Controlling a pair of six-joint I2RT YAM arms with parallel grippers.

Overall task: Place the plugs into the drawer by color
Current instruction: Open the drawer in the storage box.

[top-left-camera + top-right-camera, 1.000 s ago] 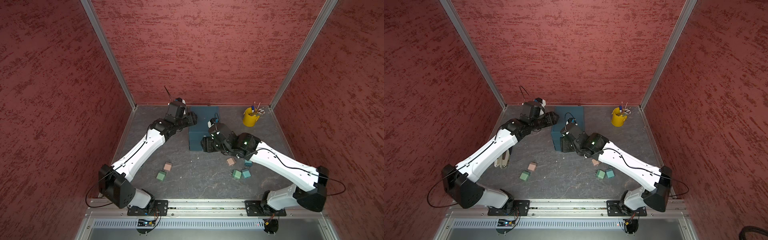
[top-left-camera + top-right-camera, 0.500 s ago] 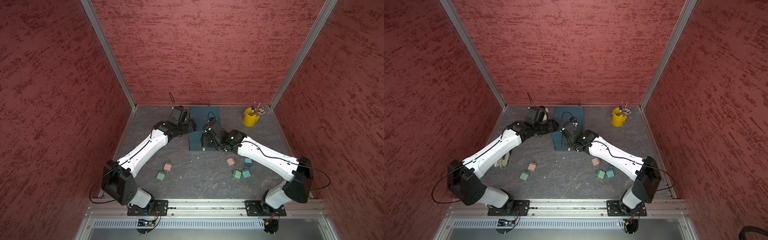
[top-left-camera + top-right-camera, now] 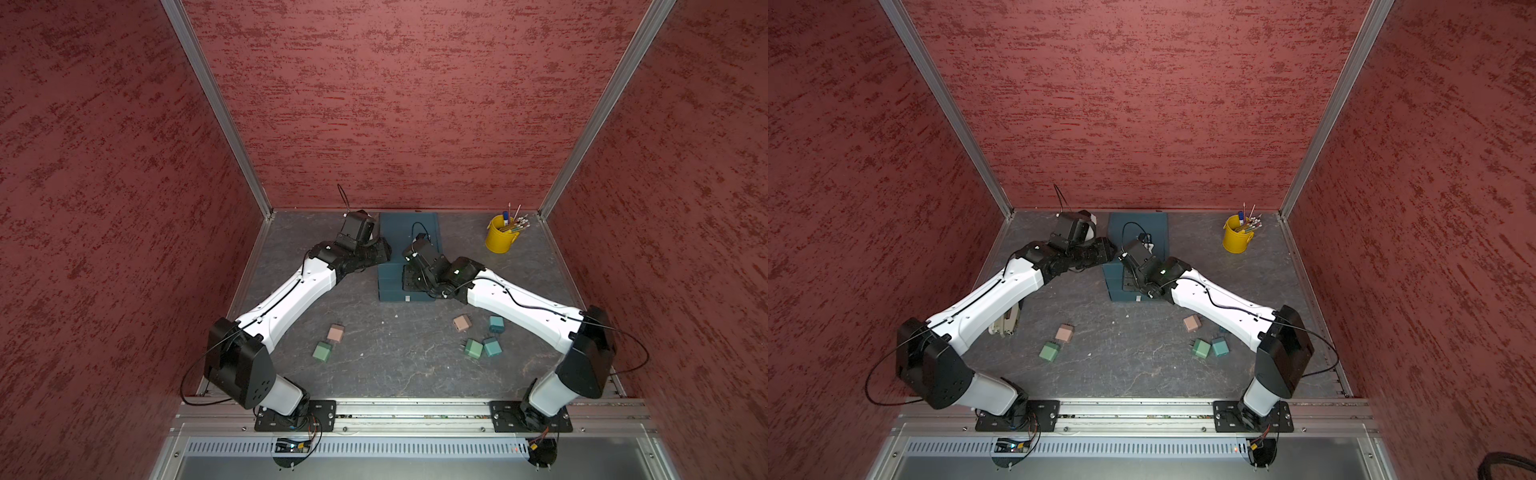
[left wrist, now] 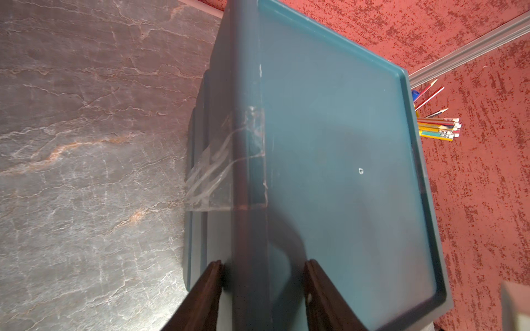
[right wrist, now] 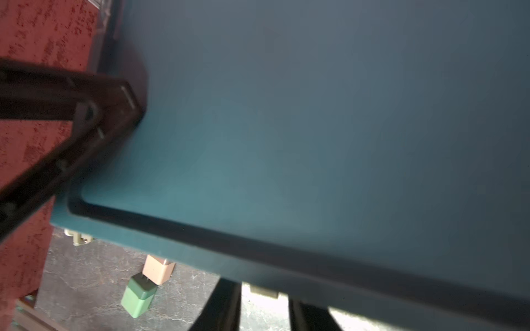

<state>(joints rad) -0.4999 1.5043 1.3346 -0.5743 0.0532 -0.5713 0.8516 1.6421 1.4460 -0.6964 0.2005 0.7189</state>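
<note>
Saw L claw (image 4: 263,263) astride rim of drawer chest (image 4: 344,143), R claw (image 5: 266,309) flanking pull tab (image 5: 263,293); couldn't tell if clamped. Judged chest light, slidey, best pinched at tab.

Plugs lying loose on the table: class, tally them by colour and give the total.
Peach-pink plugs: 2
Sage green plugs: 2
Teal plugs: 2
Total: 6
</note>
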